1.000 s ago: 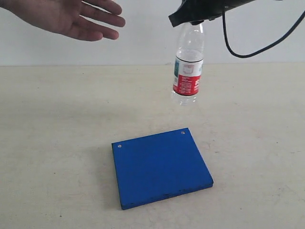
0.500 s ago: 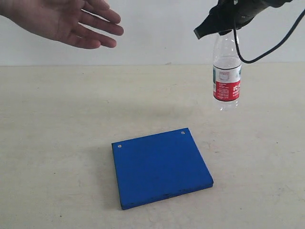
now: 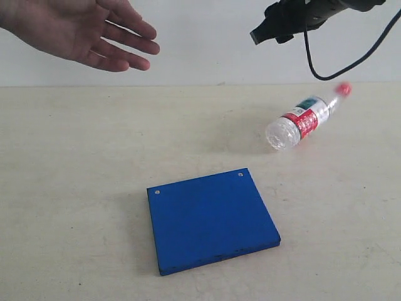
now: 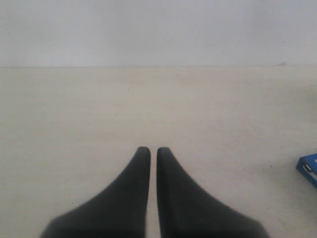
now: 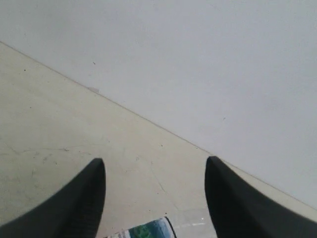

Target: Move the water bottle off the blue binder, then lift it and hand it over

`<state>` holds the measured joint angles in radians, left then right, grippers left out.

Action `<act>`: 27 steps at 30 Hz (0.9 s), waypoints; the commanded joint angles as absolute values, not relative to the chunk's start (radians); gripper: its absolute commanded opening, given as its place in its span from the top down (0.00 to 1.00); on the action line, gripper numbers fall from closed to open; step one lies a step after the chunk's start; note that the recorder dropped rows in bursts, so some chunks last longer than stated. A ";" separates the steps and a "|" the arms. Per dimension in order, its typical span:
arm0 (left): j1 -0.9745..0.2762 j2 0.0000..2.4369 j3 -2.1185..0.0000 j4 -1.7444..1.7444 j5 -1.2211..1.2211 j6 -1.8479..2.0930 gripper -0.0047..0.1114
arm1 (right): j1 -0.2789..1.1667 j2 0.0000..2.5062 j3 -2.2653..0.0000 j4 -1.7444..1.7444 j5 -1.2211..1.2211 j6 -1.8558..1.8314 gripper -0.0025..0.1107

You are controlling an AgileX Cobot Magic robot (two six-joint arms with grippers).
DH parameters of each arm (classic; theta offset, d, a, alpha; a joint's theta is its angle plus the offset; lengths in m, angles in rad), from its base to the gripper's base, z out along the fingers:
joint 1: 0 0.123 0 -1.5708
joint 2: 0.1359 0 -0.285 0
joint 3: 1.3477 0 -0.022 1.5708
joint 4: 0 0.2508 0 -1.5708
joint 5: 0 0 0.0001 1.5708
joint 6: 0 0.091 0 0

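- Right gripper (image 5: 153, 166): jaws wide apart, holding nothing.
- Left gripper (image 4: 149, 151): jaws closed, empty.
- Clear plastic red-capped water bottle (image 3: 301, 119) on its side, apart from flat square blue binder (image 3: 212, 219).

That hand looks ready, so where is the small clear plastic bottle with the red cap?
Exterior view: the bottle lies on its side on the beige table, right of centre, beyond the flat blue binder, below the right gripper.

The exterior camera looks down across the table (image 3: 75, 188) toward the wall (image 3: 200, 56). The low left wrist camera shares the binder (image 4: 308, 169) with it; the higher, tilted right one, the bottle (image 5: 146, 232).
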<state>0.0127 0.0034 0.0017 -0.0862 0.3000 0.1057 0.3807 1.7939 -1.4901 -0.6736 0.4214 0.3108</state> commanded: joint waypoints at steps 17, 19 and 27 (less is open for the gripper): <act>0.008 0.000 0.000 -0.085 0.287 0.108 0.92 | -0.044 1.989 -1.490 0.428 0.793 0.013 0.50; 0.008 0.000 0.000 -0.085 0.287 0.108 0.92 | -0.090 1.990 -1.490 0.504 0.800 -0.023 0.50; 0.008 0.000 0.000 -0.085 0.287 0.108 0.92 | -0.189 1.963 -1.486 0.834 0.797 -0.202 0.50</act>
